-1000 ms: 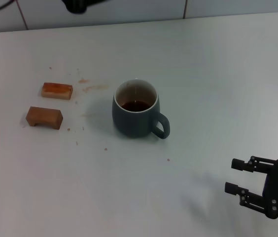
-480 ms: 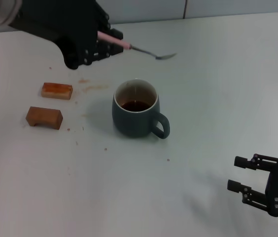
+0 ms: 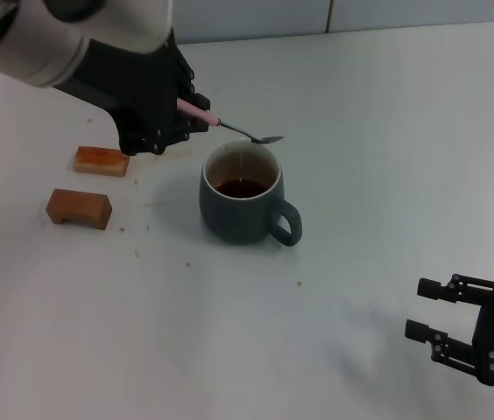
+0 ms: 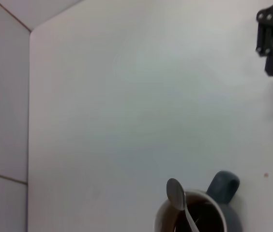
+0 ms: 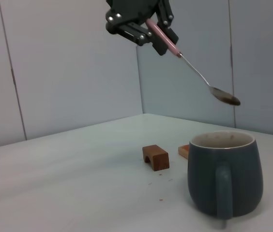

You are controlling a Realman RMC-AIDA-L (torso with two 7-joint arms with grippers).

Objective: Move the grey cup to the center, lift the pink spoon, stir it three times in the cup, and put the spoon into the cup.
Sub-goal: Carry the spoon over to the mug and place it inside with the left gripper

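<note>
Down from the far edge of the head view comes the left tool (image 3: pixel 170 118), which a second ago showed only as a dark sliver at the top and half a second ago carried the spoon high beyond the mug; now it sits lower and nearer, clamped on the pale pink handle of the small pink spoon with a grey metal bowl (image 3: pixel 229 128). That descent puts the spoon's bowl just above the far rim of the rounded dark blue-grey ceramic mug (image 3: pixel 240 203), apart from it, so I judge the lift done and the stirring about to begin, with none of the three turns made yet. The spoon's long axis runs roughly from 9 to 3 o'clock in the head view, handle toward 9, bowl toward 3, and the right wrist view shows it sloping down from handle to bowl (image 5: pixel 225 96). The mug stands upright near the middle of the white desk (image 3: pixel 387 131), its loop handle pointing toward 4 o'clock. Two brown wooden blocks (image 3: pixel 89 184) lie at the mug's 9 o'clock, well apart from it. The right tool (image 3: pixel 422 311) hangs idle at 4 o'clock, fingers apart, holding nothing.
</note>
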